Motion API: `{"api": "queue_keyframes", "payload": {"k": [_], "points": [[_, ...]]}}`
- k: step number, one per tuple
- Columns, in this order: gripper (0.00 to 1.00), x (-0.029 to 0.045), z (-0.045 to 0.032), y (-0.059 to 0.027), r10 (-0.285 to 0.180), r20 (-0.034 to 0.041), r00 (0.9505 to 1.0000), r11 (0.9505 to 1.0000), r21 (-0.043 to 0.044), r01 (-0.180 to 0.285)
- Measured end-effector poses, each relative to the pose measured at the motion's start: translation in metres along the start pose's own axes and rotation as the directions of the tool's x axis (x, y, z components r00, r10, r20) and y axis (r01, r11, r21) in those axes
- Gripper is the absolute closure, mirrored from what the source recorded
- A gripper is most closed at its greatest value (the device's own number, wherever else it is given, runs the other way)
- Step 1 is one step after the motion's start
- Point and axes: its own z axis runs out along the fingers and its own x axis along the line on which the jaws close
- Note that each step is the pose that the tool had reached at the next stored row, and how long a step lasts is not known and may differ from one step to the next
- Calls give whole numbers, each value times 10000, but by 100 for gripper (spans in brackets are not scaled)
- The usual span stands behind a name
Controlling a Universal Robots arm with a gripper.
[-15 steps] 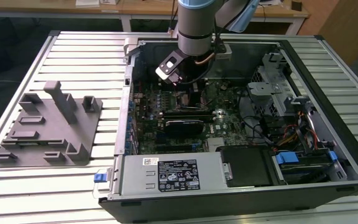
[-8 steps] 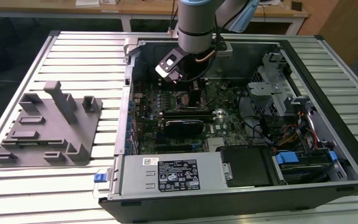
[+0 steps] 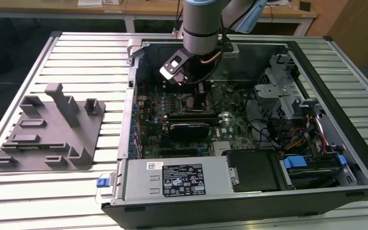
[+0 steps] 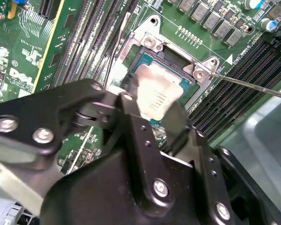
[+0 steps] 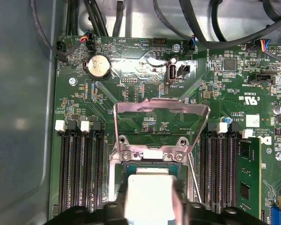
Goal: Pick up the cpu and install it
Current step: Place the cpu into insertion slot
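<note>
- Presently, I find the gripper (image 4: pixel 155 110) about half open around the cpu (image 4: pixel 158 93), with one finger (image 4: pixel 131 105) against each of two opposite edges.
- I see the cpu held directly over the open socket (image 4: pixel 171 61); whether it is seated I cannot tell.
- I note the load plate (image 5: pixel 161 115) swung up off the socket.
- I observe the arm (image 3: pixel 200 28) reaching down into the open computer case (image 3: pixel 235 215); a grey fixture (image 3: pixel 50 129) lies on the slatted table (image 3: pixel 75 57) at the exterior view's left, well apart.
</note>
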Motion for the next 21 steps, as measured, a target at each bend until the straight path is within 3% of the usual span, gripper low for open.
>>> {"api": "queue_keyframes", "payload": {"k": [2,3,5,6,10,16,21], "points": [[58,0,-1,0,0,1,10000,10000,1,0],[58,0,0,0,0,0,10000,10000,0,0],[70,0,-1,0,0,1,10000,10000,0,0],[70,0,-1,0,0,0,10000,10000,0,0],[88,0,-1,0,0,0,10000,10000,0,0],[89,-1,-12,0,-1,5,10000,10000,4,1],[89,-2,-88,4,1,1,10000,10000,1,-1]]}}
